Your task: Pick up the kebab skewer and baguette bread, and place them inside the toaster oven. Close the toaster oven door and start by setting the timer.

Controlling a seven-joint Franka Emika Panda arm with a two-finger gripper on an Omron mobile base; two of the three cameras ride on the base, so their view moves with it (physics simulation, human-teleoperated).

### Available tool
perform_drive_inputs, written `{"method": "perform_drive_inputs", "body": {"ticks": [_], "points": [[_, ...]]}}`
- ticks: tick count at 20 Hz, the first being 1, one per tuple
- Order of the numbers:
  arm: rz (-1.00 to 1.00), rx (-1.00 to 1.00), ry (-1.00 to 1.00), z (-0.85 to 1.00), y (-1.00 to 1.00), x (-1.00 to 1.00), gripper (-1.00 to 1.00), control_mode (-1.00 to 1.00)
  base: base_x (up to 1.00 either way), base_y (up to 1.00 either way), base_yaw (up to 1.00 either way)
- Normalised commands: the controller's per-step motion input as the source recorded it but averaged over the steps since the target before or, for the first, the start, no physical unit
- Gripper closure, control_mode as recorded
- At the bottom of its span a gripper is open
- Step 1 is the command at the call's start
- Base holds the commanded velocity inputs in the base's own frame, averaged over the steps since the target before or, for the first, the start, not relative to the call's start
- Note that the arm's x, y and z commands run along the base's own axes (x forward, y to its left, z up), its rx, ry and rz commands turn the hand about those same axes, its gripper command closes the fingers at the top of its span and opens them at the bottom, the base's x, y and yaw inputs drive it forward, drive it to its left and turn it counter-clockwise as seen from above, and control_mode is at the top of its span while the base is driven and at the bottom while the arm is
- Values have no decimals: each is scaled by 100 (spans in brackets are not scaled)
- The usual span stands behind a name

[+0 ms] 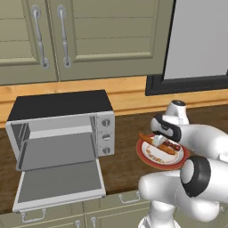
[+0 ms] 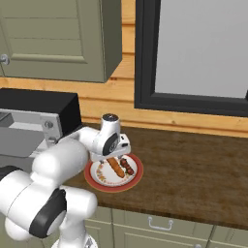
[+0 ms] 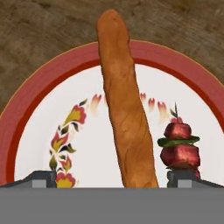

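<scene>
My hand (image 3: 111,177) hangs wide open over the baguette bread (image 3: 124,105). Loaf's long axis runs between my fingertips; kebab skewer (image 3: 180,146) beside it

A kitchen: olive cabinets (image 1: 80,35) above a dark wooden counter (image 2: 193,164) holding a toaster oven (image 1: 62,129).

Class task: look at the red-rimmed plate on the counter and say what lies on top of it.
On the plate lie the baguette bread and, beside it, the kebab skewer. The open claw hovers above them; the near ends of both are hidden at the picture's bottom edge.

Olive cabinets (image 1: 89,35), dark-framed window (image 2: 193,53), wood counter (image 2: 193,169)
</scene>
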Motion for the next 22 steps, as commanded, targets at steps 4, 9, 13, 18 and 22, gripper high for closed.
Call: {"method": "perform_drive_inputs", "body": {"ticks": [4,9,13,18,22], "points": [[0,0,0,-36,0,13,-100,-100,0,0,0],[0,0,2,-31,0,3,-100,-100,0,0,0],[0,0,5,-15,2,11,-100,-100,0,0,0],[0,0,4,-1,0,24,-100,-100,0,0,0],[0,0,3,-21,0,6,-100,-100,0,0,0]]}}
